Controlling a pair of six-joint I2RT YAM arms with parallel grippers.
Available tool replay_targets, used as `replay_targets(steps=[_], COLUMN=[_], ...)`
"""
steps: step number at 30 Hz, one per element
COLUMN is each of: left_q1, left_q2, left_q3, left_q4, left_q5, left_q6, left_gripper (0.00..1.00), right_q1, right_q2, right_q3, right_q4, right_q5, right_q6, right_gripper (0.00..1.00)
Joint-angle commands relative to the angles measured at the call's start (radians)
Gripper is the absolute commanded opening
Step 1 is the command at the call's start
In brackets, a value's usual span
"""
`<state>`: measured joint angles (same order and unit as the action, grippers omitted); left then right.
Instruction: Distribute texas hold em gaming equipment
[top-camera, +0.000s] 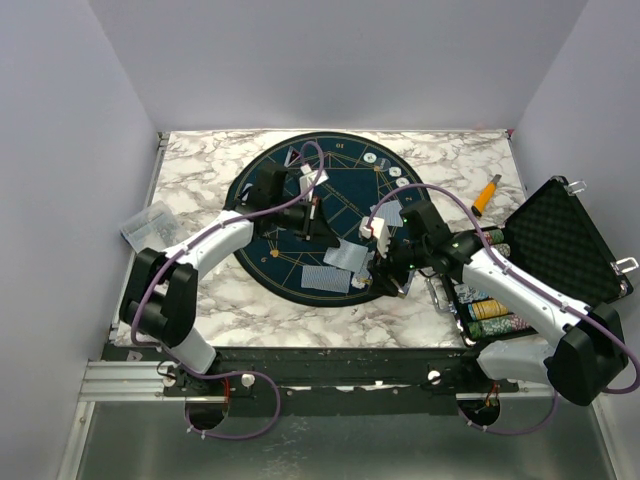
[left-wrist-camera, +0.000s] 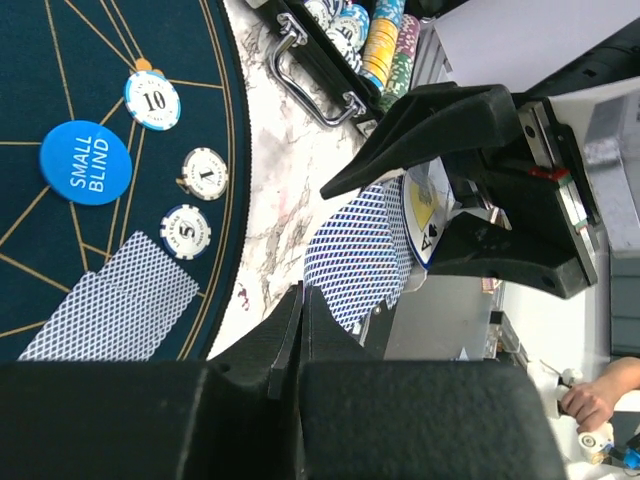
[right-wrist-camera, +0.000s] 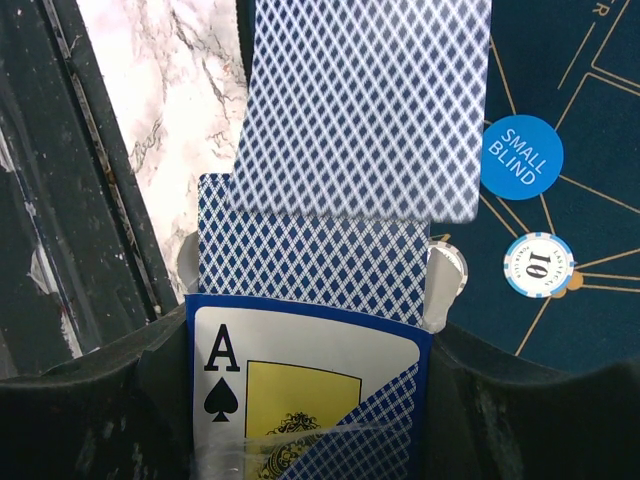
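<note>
The tool (right-wrist-camera: 315, 405) grips an ace-of-spades card box (right-wrist-camera: 300, 365), a patterned-back card (right-wrist-camera: 365, 105) just beyond it.

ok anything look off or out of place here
A crumpled clear wrapper sits at the left edge of the table, seemingly overhanging it, away from play. An orange-handled tool lies loose beside the open case; neither looks like game gear.

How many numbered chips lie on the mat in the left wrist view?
3: the 10 chip uppermost, the 1 chip below it, the 5 chip lowest; more may lie outside this view.
</note>
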<state>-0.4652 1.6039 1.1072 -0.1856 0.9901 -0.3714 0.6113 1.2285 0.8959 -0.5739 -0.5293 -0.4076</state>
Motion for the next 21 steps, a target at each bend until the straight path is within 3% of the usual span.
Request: replay_targets(steps=[1, 5, 11, 16, 21], left_q1=[0.058, 0.147, 0.215, 0.212, 0.212], left_q2=[-0.066, -0.112, -0.18, -0.178, -0.082], left_q3=[-0.027, 0.014, 0.044, -0.013, 0.015], left_q4=[-0.03, -0.124, -0.224, -0.072, 0.025], left_q5=[0.066, -0.001, -0.241, -0.379, -0.417], left_q6=[0.077, 0.272, 0.856, 1.19, 1.486], left_gripper=[0.0, 0.0, 0.0, 0.0, 0.0], right_q1=[0.002, 0.001, 0.0, 0.001, 0.001], right_q2=[-0.017, -0.022, -0.017, 0.003, 0.021], right_q3=[0.0, 0.001, 0.008, 0.023, 0.029], right_q4=[0.014, 0.013, 0.017, 0.015, 0.019], right_q5=[-0.011, -0.001, -0.008, -0.012, -0.011], right_q6=[0.018, 0.034, 0.034, 0.032, 0.033], right_gripper=[0.01, 0.01, 0.01, 0.01, 0.01])
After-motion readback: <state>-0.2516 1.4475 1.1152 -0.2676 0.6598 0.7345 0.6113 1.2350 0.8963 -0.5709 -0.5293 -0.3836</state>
